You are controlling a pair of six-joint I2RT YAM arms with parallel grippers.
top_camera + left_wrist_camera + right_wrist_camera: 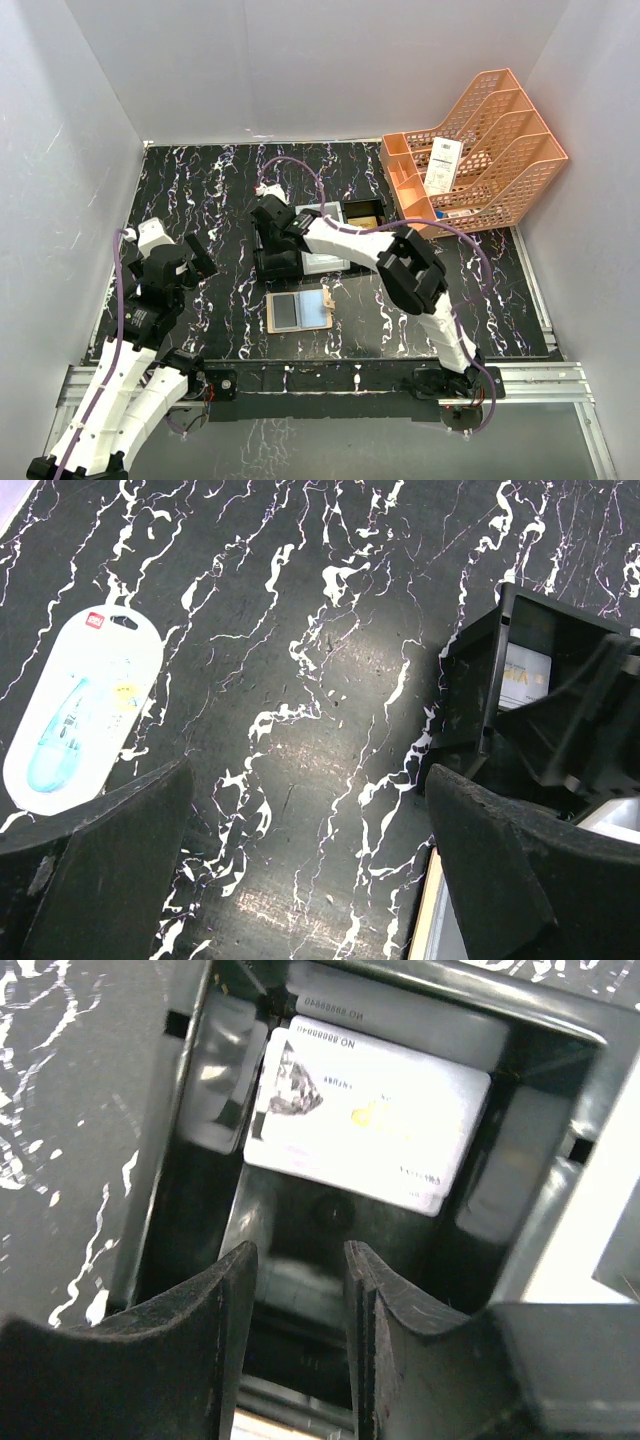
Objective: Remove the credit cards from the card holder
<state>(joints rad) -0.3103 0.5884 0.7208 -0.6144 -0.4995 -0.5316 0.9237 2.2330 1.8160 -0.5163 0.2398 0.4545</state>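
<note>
The tan card holder (300, 311) lies open on the black marble table, its pale bluish inside facing up; I cannot tell whether a card sits in it. Its edge shows in the left wrist view (424, 920). My right gripper (280, 258) (300, 1255) hangs over the left compartment of the black-and-grey tray (325, 262), jaws a little apart and empty. A silvery credit card (365, 1120) lies in that compartment just beyond the fingertips. A gold card (363, 217) lies in the tray's far compartment. My left gripper (200, 255) (310, 860) is wide open and empty over bare table.
An orange file rack (480, 150) with a white receipt (443, 165) stands at the back right. A white oval blister pack (80, 715) lies on the table left of my left gripper. White walls close in the table on three sides.
</note>
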